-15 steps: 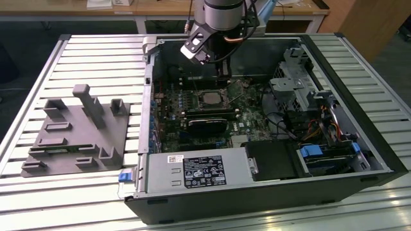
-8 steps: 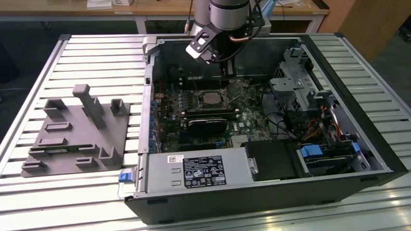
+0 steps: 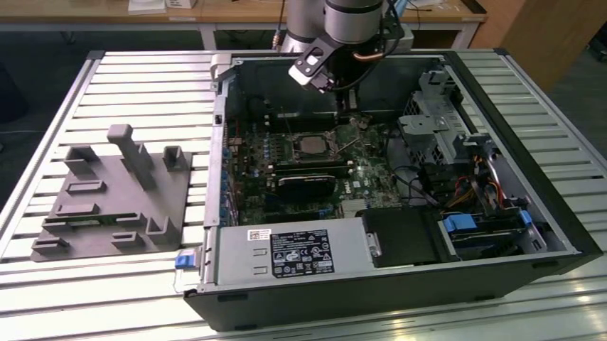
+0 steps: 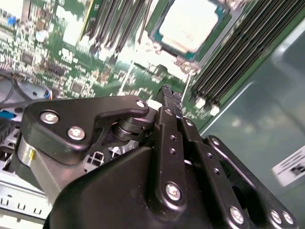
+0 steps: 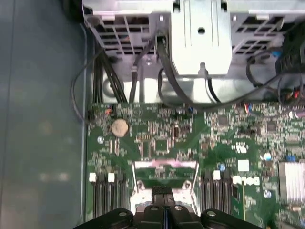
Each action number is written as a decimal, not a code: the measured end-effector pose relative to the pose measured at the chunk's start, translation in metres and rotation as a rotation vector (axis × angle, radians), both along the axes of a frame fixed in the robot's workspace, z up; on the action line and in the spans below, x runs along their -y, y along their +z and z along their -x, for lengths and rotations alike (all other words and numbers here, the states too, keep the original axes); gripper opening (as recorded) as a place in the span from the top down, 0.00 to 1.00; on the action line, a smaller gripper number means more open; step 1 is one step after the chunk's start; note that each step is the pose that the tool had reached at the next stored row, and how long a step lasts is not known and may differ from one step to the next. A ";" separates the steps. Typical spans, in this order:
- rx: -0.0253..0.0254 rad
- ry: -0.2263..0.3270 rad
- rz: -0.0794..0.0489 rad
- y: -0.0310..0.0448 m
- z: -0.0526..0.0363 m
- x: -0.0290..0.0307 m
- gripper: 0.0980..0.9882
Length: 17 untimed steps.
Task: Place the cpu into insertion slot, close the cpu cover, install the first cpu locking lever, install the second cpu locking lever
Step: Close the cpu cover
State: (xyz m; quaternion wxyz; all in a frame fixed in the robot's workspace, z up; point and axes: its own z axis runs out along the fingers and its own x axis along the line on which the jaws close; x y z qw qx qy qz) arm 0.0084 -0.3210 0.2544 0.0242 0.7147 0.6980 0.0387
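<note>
The black gripper (image 5: 162, 191), jaws pressed together and empty, seemingly as a pusher, hangs beside the thin silvery frame cover (image 5: 165, 164), the pale square cpu (image 4: 190, 28) already socketed.

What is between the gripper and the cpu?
In the second wrist view, a short strip of green circuit board dotted with tiny parts lies between the gripper and the cpu.

The arm (image 3: 349, 25) is cut off at twelve o'clock of the exterior view; the cpu (image 4: 190, 28) is cropped in the second wrist view.
</note>
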 end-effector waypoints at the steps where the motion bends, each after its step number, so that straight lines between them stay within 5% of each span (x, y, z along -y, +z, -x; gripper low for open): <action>1: 0.0000 0.000 0.000 0.0000 -0.0027 -0.0002 0.99; 17: 0.0001 0.000 0.000 -0.0001 -0.0426 -0.0031 0.99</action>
